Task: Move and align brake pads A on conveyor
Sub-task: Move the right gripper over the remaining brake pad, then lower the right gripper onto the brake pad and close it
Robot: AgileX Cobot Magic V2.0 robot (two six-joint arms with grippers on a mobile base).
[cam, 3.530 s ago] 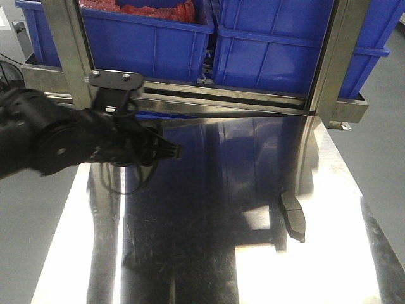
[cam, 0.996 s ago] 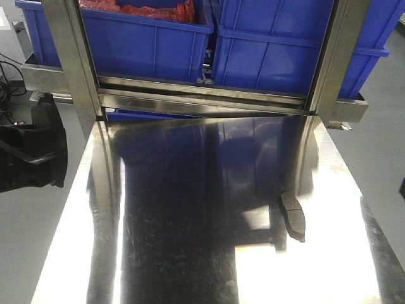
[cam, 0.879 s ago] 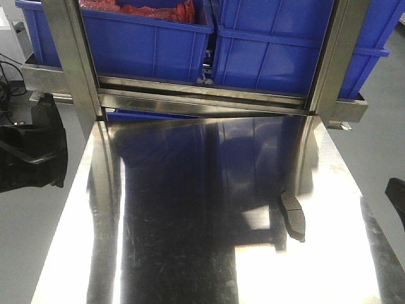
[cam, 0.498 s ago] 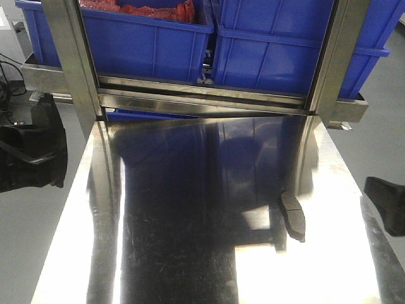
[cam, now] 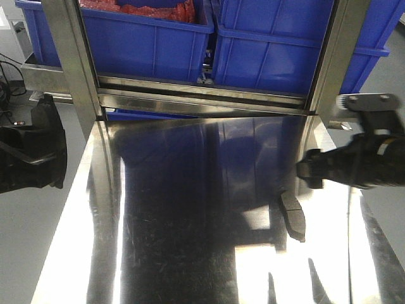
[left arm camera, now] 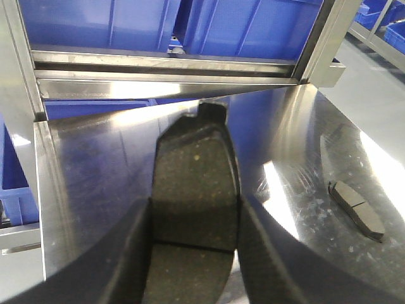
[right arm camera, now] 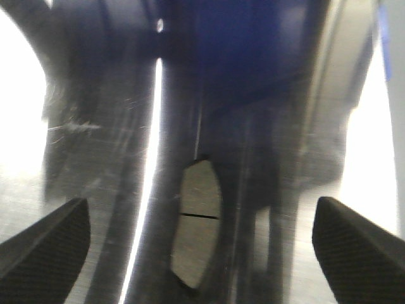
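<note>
Brake pads appear twice. In the front view the loose brake pad (cam: 293,216) lies flat on the right side of the steel tabletop (cam: 190,253). The right end effector (cam: 310,171) hangs just above and behind it without touching, and its opening cannot be judged here. The left arm (cam: 28,155) sits off the tabletop's left edge. Half a second ago the right end effector was only a dark shape at the right border. The loose brake pad has not shifted.

In the left wrist view the left end effector (left arm camera: 195,253) is pressed onto the held brake pad (left arm camera: 196,183), which stands lengthwise between its fingers (left arm camera: 126,266). The loose brake pad (left arm camera: 357,209) lies well off to the right.

In the blurred right wrist view the right end effector (right arm camera: 199,202) has its fingers (right arm camera: 47,244) spread wide. The loose brake pad (right arm camera: 197,221) lies on the tabletop between them, untouched.
</note>
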